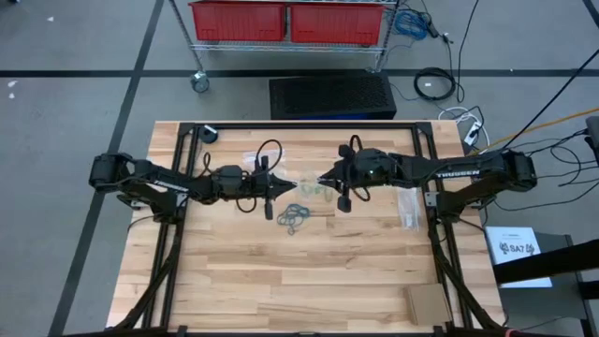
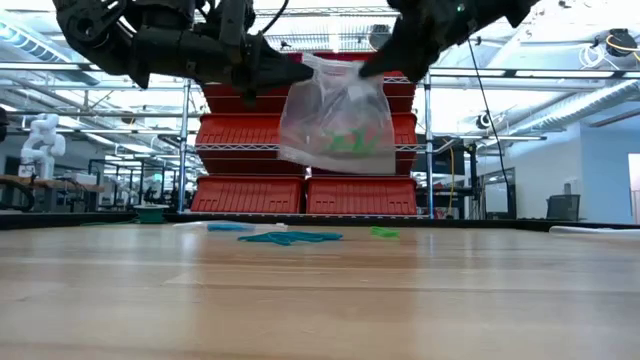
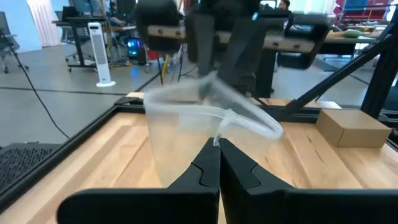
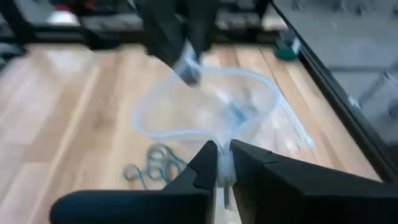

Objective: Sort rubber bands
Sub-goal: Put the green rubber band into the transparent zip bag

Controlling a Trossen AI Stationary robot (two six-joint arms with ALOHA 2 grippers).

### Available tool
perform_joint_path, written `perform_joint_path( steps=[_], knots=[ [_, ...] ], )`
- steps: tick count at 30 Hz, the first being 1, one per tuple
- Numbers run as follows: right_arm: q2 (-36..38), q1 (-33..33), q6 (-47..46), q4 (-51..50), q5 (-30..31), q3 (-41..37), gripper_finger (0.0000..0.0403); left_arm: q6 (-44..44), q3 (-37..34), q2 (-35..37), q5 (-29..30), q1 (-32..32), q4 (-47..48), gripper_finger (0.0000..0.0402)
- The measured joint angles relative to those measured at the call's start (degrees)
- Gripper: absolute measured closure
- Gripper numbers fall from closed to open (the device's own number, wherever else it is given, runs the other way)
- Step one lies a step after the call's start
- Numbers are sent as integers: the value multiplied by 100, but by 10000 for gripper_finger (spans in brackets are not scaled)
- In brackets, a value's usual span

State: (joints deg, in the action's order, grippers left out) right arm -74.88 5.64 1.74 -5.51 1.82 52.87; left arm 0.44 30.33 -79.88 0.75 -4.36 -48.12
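A clear plastic bag (image 2: 335, 125) hangs in the air between my two grippers, with a few green rubber bands (image 2: 350, 140) inside it. My left gripper (image 1: 285, 187) is shut on the bag's left rim and my right gripper (image 1: 323, 180) is shut on its right rim, so the mouth (image 4: 205, 106) is held open. A loose pile of blue and grey-blue rubber bands (image 1: 295, 218) lies on the table just nearer than the bag, and shows under it in the right wrist view (image 4: 155, 165). In the low view, blue bands (image 2: 290, 237) and a green one (image 2: 383, 232) lie flat on the wood. My left gripper pinches the bag's rim (image 3: 219, 135) between its two fingers, coming level from the table's left. The bag is lifted clear and hangs below the fingers. My right gripper pinches the opposite rim (image 4: 229, 138) between its two fingers, coming from the table's right and slanting down. The bag's body sags between the two holds.
Another clear bag (image 1: 409, 208) lies on the table's right side and a small cardboard box (image 1: 426, 301) sits near the right near corner. A black round object (image 1: 208, 134) is at the far left corner. Bare wood stretches across the near half.
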Motion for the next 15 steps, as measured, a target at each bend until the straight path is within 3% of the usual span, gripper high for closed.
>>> perform_joint_path(
  steps=[9, 15],
  knots=[
    [39, 1, -382, -300, 52, 7, 256, 43, 0, -109, 58, -90, -171, 402],
    [499, -12, -432, -811, 567, 7, 169, 137, -308, 203, 298, -212, -171, 402]
  ],
)
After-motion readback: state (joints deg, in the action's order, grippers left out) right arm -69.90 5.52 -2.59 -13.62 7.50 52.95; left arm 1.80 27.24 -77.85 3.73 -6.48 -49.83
